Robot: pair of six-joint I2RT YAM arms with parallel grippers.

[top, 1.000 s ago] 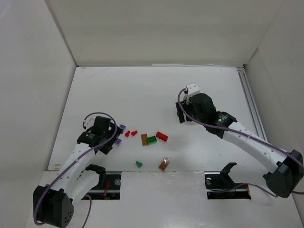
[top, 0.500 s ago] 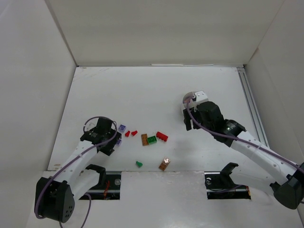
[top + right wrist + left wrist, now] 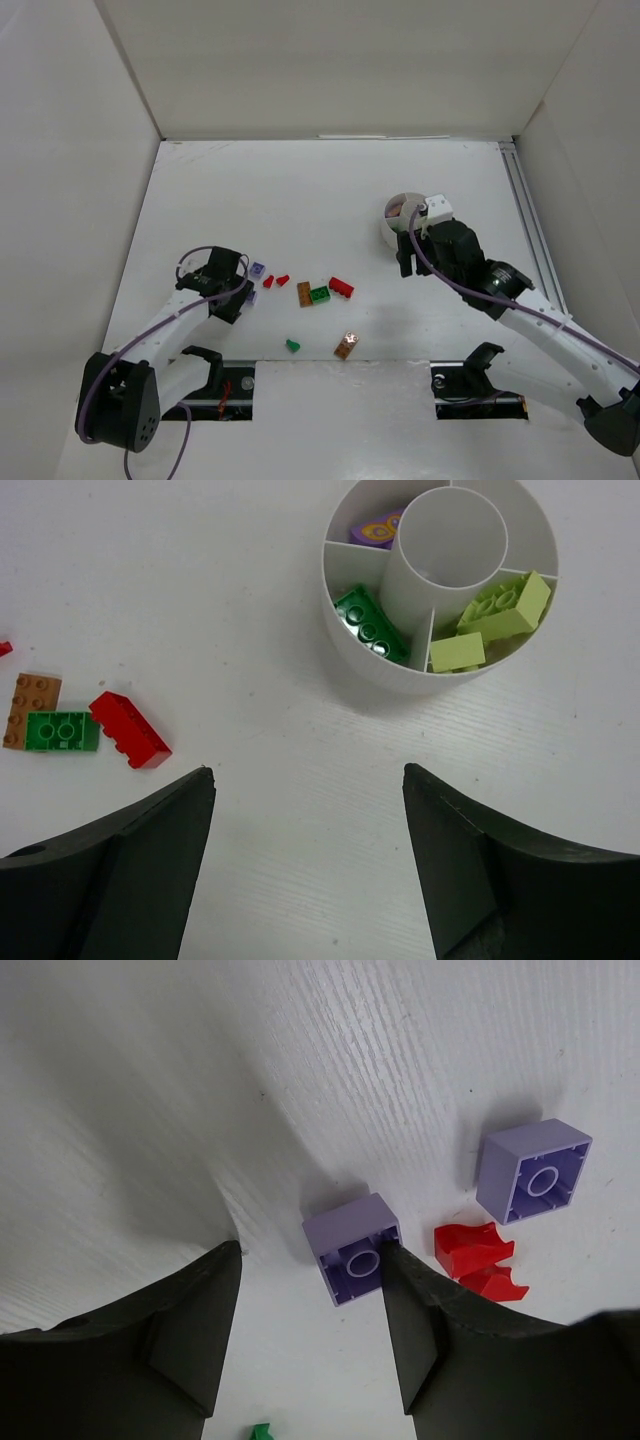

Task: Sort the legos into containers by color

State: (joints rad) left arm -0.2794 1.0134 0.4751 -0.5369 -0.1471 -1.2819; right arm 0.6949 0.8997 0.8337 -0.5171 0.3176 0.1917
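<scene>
Left wrist view: my left hand (image 3: 310,1260) straddles the purple brick (image 3: 352,1248), unclenched, one finger touching; I'd centre it before squeezing.

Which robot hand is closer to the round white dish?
Right. The right gripper hangs open just beside the dish. The left gripper is far across the table, straddling a purple brick.

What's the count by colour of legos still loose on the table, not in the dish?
purple legos: 2
red legos: 3
green legos: 2
brown/orange legos: 2
Total: 9
</scene>
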